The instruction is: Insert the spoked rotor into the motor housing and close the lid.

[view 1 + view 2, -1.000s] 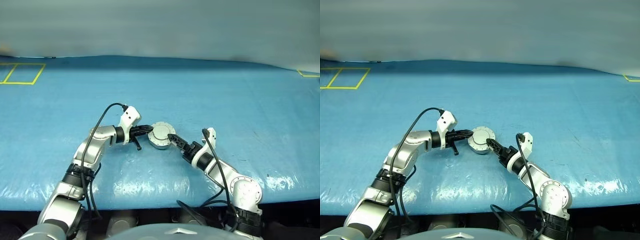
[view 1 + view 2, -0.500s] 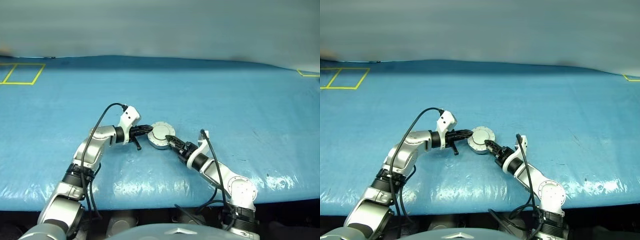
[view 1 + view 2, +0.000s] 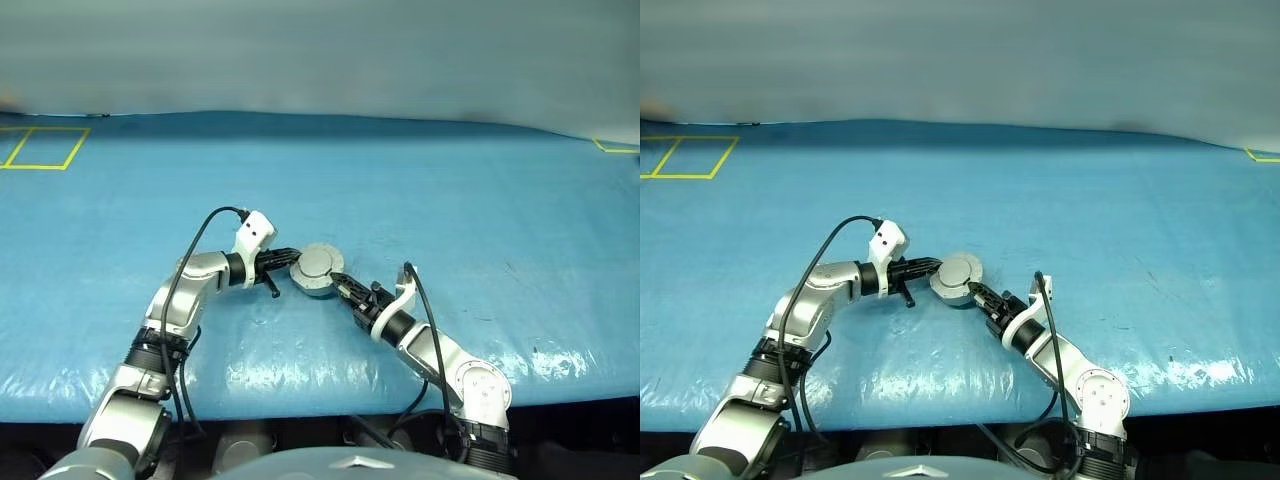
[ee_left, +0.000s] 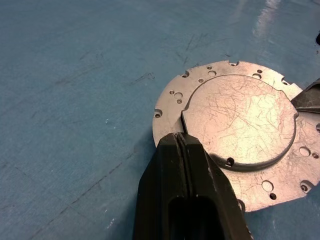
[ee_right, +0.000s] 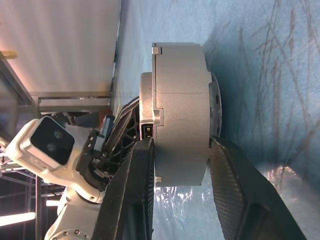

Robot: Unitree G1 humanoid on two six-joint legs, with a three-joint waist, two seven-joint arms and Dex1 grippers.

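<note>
- Here, the motor housing (image 3: 317, 270) sits on the blue tabletop (image 3: 480, 200), well back from the front edge and between the two arms.
- It is a round silver-grey assembly; from above its flat top face is what shows, so it looks closed, with no windings or spoked wheel in sight.
- In the left wrist view, a raised round plate with fine scratches lies over a wider flange (image 4: 170, 107) dotted with small holes.
- The left hand (image 3: 287, 259) reaches in from the robot's left, its two black fingers (image 4: 185, 185) pressed together with no gap, their tips resting at the edge of the raised plate, on top of the flange.
- The right hand (image 3: 341, 286) comes in from the robot's right, low and pointing toward the housing.
- In the right wrist view, its two fingers (image 5: 137, 190) stand on either side of the housing's thick grey body (image 5: 180, 110), clamped around it.
- Two yellow outlined squares (image 3: 40, 147) are marked at the far left of the tabletop, well apart from the housing.
</note>
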